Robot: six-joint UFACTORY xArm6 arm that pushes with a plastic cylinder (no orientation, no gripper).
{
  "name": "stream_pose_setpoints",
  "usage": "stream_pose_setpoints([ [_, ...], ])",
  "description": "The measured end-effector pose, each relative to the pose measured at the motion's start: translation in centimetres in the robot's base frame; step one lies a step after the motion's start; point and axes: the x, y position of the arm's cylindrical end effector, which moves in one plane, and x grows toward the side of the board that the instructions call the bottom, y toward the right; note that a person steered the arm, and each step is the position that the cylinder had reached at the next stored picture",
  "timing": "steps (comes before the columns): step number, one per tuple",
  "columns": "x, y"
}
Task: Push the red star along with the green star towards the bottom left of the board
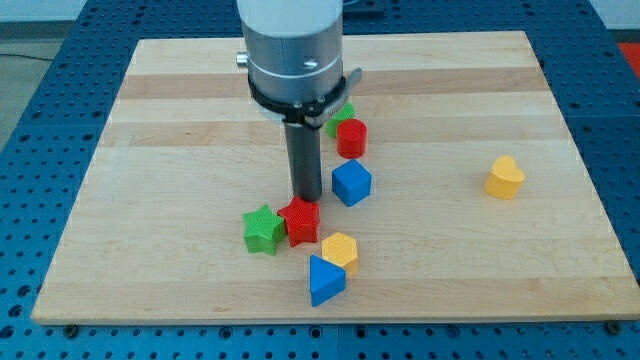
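Observation:
The red star (300, 221) lies on the wooden board (150, 150) below the middle, touching the green star (263, 229) on its left. My tip (306, 196) is at the red star's top edge, just above it and touching or nearly touching it. The rod comes straight down from the arm's grey body at the view's top.
A blue block (351, 183) lies right of the tip. A red cylinder (351, 138) and a partly hidden green block (340, 116) lie above it. A yellow block (341, 250) and a blue triangle (325, 280) lie below the red star. A yellow heart (505, 177) lies at the right.

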Motion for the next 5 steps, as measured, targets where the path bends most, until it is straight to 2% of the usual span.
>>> stream_pose_setpoints([
  [1,0.8,6.2],
  [2,2.3,7.8],
  [4,4.0,4.3],
  [5,4.7,-0.1],
])
